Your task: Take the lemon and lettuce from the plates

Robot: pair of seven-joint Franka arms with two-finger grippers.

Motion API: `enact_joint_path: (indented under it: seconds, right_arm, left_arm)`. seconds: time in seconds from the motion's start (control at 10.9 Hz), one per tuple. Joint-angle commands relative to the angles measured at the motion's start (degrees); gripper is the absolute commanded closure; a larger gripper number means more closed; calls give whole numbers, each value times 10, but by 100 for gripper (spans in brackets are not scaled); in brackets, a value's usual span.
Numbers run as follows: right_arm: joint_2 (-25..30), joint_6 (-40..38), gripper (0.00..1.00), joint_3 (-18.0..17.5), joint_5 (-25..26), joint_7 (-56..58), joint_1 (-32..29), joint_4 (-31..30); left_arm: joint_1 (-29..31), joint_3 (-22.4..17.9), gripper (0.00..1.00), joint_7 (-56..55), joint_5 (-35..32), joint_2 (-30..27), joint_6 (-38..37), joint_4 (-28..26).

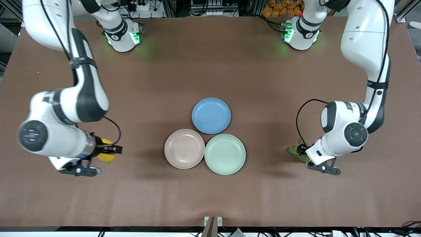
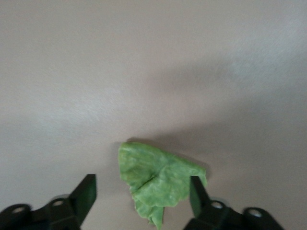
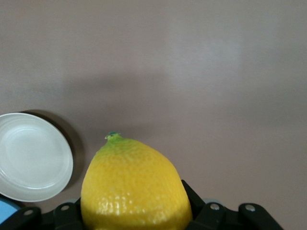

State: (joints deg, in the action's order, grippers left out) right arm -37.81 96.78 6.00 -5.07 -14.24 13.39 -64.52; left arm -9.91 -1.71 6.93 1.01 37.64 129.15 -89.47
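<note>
All three plates, the blue plate, the beige-pink plate (image 1: 184, 148) and the mint green plate (image 1: 225, 154), are bare, so picking looks done and set-down is in hand. The right end effector (image 1: 110, 150) is clenched on the lemon (image 3: 135, 188), its long axis running out past the fingertips, stem nub leading, over the table (image 1: 210, 65); releasing it seems next. The left end effector (image 2: 143, 195) stands released around the lettuce (image 2: 160, 183), lying on the table, narrow tip toward the wrist.

L gripper (image 2: 139, 199) low, jaws apart, R gripper (image 3: 134, 215) jaws clamped
</note>
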Motion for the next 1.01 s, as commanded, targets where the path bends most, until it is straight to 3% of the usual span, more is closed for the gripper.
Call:
enact_joint_path:
  seconds: [0.0, 0.37, 0.74, 0.92]
  right_arm:
    - [31, -25, 62, -2, 11, 6, -28, -14]
    - [41, -43, 62, -2, 11, 60, -78, -16]
    - [52, -72, 61, -2, 11, 90, -112, -23]
    - [87, -65, 61, -2, 11, 101, -128, -75]
  left_arm:
    - [4, -4, 0, 1, -11, -65, -27, -8]
    - [15, -6, 0, 3, -22, -131, -68, 10]
    - [15, -7, 0, -50, -6, -207, -162, 14]
    - [15, -7, 0, -75, -6, -243, -211, 14]
